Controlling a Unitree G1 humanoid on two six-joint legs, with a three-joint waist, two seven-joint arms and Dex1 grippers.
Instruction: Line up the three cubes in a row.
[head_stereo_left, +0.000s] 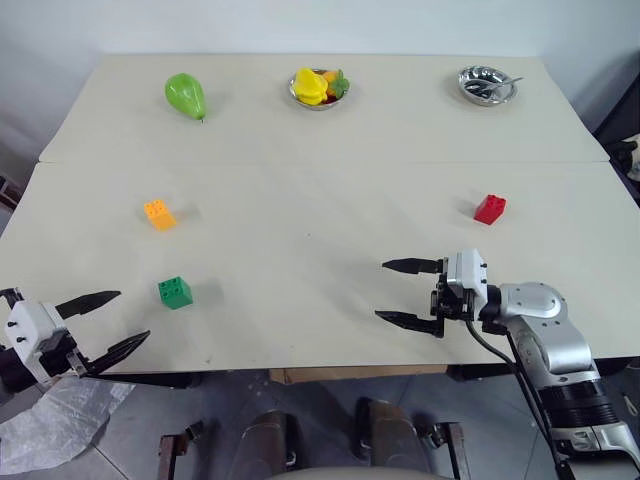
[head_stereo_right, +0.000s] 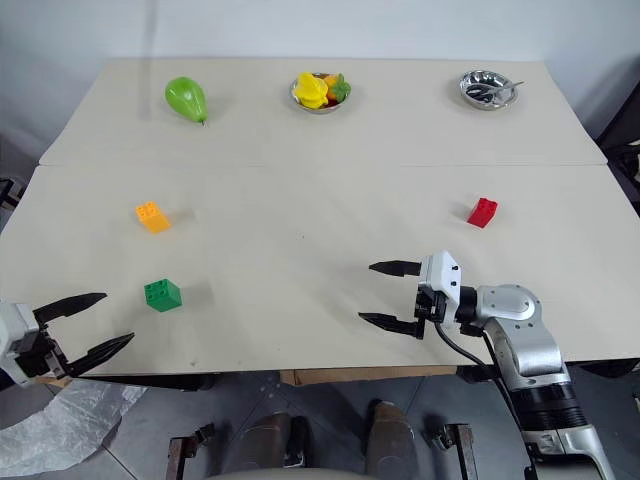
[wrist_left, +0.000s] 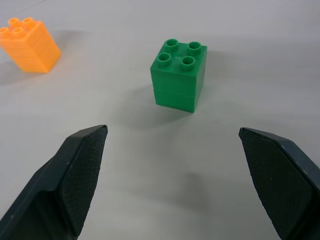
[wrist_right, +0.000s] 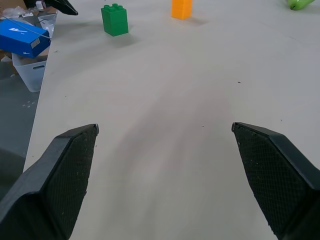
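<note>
Three studded cubes lie apart on the beige table (head_stereo_left: 320, 180). The orange cube (head_stereo_left: 159, 214) is at the left, the green cube (head_stereo_left: 175, 292) sits nearer the front edge below it, and the red cube (head_stereo_left: 490, 208) is far off at the right. My left gripper (head_stereo_left: 112, 322) hangs open at the table's front left corner, a short way from the green cube (wrist_left: 178, 74), which lies ahead of its fingers with the orange cube (wrist_left: 30, 44) beyond. My right gripper (head_stereo_left: 405, 292) is open over the table's front right, pointing left, with nothing between its fingers.
Along the far edge stand a green pear (head_stereo_left: 185, 95), a small bowl of toy fruit (head_stereo_left: 318, 86) and a metal bowl (head_stereo_left: 487, 85). A seam (head_stereo_left: 320, 164) runs across the table. Off the front edge, a blue box (wrist_right: 22, 35) rests on a bin.
</note>
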